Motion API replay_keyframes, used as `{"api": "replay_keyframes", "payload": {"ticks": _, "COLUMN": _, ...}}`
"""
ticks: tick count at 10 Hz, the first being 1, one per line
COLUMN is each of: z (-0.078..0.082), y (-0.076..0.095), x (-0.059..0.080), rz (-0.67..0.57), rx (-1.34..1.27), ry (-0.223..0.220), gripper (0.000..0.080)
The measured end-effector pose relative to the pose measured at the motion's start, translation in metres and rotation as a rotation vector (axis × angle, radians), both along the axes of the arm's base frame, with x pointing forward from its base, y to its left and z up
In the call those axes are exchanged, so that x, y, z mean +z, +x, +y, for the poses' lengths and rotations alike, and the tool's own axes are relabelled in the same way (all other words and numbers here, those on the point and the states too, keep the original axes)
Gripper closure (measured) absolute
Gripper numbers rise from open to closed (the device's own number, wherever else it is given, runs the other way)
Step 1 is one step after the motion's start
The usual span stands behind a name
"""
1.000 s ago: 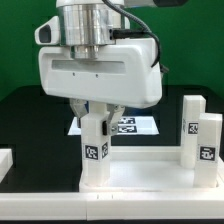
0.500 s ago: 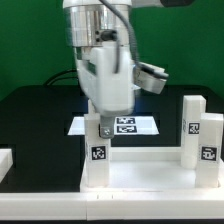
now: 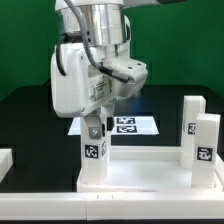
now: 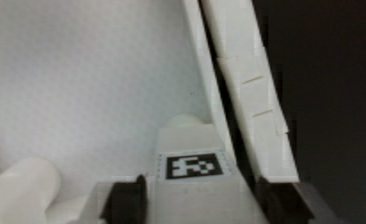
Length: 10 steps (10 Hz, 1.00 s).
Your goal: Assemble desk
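The desk's white rimmed panel (image 3: 150,176) lies flat at the front. A square white leg (image 3: 94,152) with a black-and-white tag stands upright in the panel's corner at the exterior view's left. My gripper (image 3: 94,126) comes down from above and is shut on the top of this leg. In the wrist view the tagged leg (image 4: 198,158) fills the gap of my gripper (image 4: 198,203), with a dark finger (image 4: 125,203) against each side, above the panel floor (image 4: 91,90) and its rim (image 4: 237,80). Two more tagged legs (image 3: 193,122) (image 3: 207,140) stand upright at the panel's right end.
The marker board (image 3: 132,125) lies on the black table behind the panel, partly hidden by the arm. A white block (image 3: 5,160) pokes in at the exterior view's left edge. Green wall at the back.
The wrist has turned about its upright axis while staying on the leg: its broad face now points to the exterior view's right. The leg stays in its corner.
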State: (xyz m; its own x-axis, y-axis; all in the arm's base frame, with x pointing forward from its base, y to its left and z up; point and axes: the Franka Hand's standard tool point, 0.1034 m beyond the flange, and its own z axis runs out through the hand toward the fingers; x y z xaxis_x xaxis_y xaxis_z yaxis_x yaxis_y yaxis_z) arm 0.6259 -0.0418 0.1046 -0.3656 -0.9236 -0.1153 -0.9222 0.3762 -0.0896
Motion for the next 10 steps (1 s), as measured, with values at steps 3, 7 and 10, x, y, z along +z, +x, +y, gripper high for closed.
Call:
{"api": "replay_keyframes", "payload": {"ticks": 3, "z": -0.001, "y": -0.001, "x": 0.0, "rz": 0.003, "rx": -0.024, "ry": 0.002, "gripper": 0.0507}}
{"api": "replay_keyframes", "payload": {"ticks": 7, "z": -0.002, "y": 0.009, "x": 0.034, "rz": -0.059, "rx": -0.015, "ry": 0.03, "gripper": 0.0242}}
{"api": "replay_keyframes", "payload": {"ticks": 10, "z": -0.001, "y": 0.009, "x": 0.032, "rz": -0.056, "rx": -0.013, "ry": 0.029, "gripper": 0.0154}}
